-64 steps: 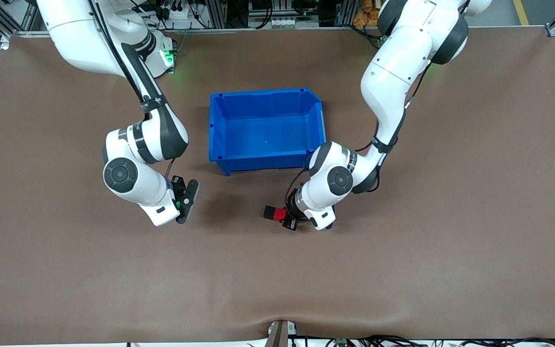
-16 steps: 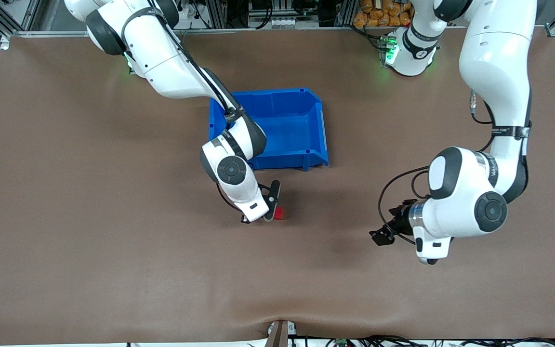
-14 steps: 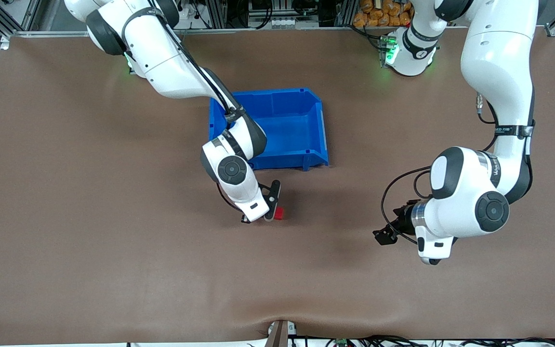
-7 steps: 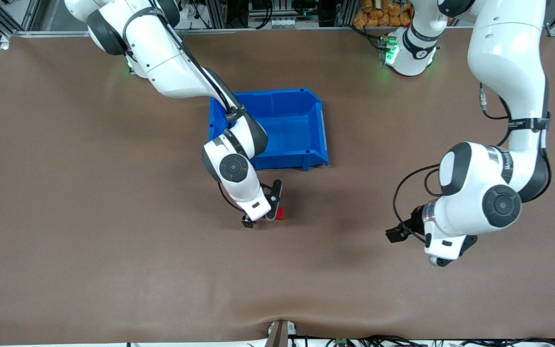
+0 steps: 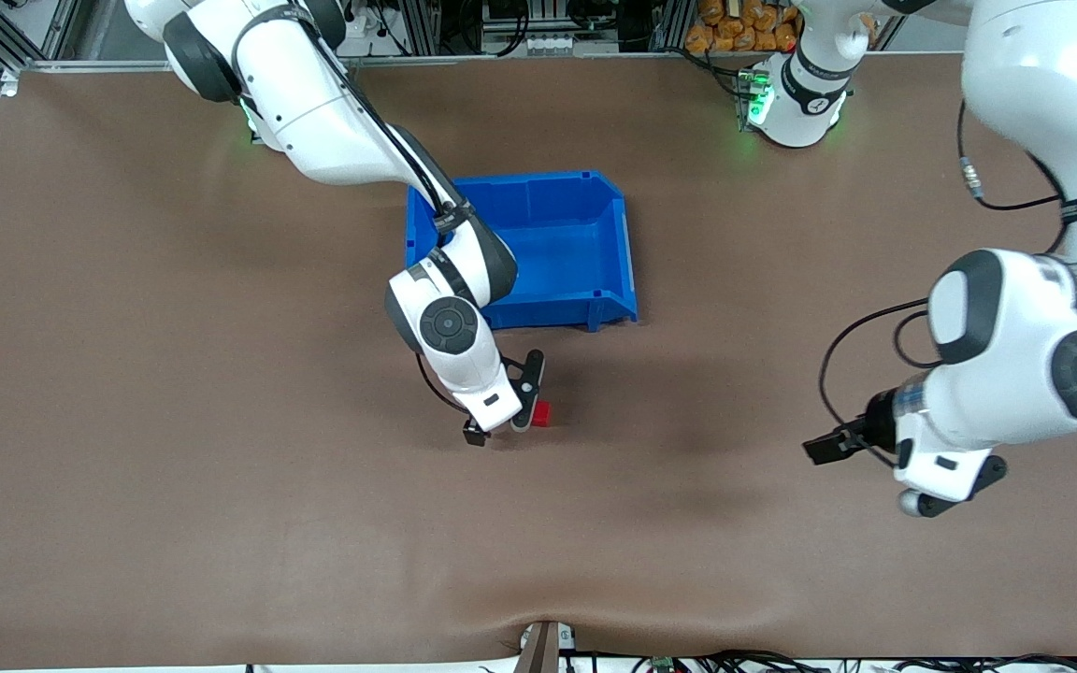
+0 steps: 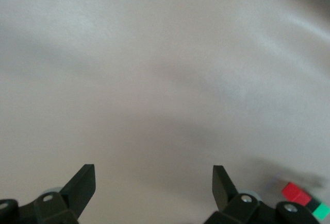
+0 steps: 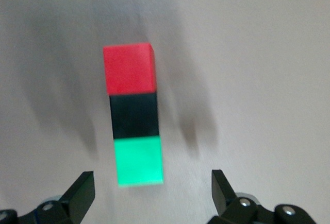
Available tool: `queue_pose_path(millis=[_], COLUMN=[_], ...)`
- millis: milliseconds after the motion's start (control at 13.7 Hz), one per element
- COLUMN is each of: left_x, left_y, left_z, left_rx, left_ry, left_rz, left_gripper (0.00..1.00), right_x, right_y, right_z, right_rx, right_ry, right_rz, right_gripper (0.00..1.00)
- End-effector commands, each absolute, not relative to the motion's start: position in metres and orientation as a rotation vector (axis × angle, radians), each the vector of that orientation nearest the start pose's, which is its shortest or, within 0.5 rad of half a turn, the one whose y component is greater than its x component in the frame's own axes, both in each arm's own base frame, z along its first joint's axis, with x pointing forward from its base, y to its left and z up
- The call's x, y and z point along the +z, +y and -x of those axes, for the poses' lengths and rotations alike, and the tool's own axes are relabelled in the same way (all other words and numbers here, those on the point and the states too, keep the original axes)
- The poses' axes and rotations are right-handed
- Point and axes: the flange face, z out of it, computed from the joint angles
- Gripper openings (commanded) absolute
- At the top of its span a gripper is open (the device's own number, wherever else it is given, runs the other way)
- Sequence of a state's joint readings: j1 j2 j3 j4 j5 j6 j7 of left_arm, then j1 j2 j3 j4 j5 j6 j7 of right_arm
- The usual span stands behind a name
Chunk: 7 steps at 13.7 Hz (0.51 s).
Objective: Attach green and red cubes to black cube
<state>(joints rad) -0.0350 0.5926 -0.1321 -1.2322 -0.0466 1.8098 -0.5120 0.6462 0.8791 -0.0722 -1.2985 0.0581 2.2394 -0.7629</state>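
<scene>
Three small solid cubes lie joined in a single straight row on the brown table mat [image 5: 221, 523]: a bright red cube [image 7: 129, 69], a matte black cube [image 7: 135, 115] in the middle, and a bright green cube [image 7: 138, 160], each touching its neighbour face to face. In the front view only the red cube shows, just beside the right arm's wrist, nearer to the front camera than the blue plastic open bin [image 5: 627, 252]; the black and green cubes are hidden there under the right gripper. The right gripper [image 7: 152, 193] hangs directly over the row, its jaws spread wide with one fingertip on either side of the green end, apart from the cubes and holding nothing. The right arm reaches in from its base across a corner of the blue bin, so that its wrist stands just in front of the bin's lower wall. The left gripper [image 5: 826, 447] is well apart from the cubes, toward the left arm's end of the table, over bare mat; its jaws are likewise wide apart and empty, as the left wrist view shows by the broad gap between the two black fingertips [image 6: 83, 182]. In that same wrist view the red and green cubes appear small at the edge, far off on the mat.
</scene>
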Motion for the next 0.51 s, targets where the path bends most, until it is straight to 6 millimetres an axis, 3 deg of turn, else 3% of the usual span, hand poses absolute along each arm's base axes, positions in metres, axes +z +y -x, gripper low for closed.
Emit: queue_pose_path(millis=[0, 146, 439], left_x=[0.476, 0.508, 0.568], left_y=[-0.092, -0.077, -0.069], left_z=[-0.695, -0.680, -0.646], left_rx=[0.069, 0.067, 0.067], left_ry=[-0.421, -0.309, -0.152], left_rz=[3.191, 3.147, 3.103], left_gripper=[1.00, 1.00, 1.00], right_x=[0.264, 0.287, 0.348], right_y=[0.410, 0.392, 0.311], right_z=[-0.623, -0.632, -0.662], right_rx=[-0.048, -0.035, 0.015], right_ry=[-1.836, -1.679, -1.327], right_rz=[2.574, 2.675, 2.841], right_gripper=[1.00, 1.00, 1.00])
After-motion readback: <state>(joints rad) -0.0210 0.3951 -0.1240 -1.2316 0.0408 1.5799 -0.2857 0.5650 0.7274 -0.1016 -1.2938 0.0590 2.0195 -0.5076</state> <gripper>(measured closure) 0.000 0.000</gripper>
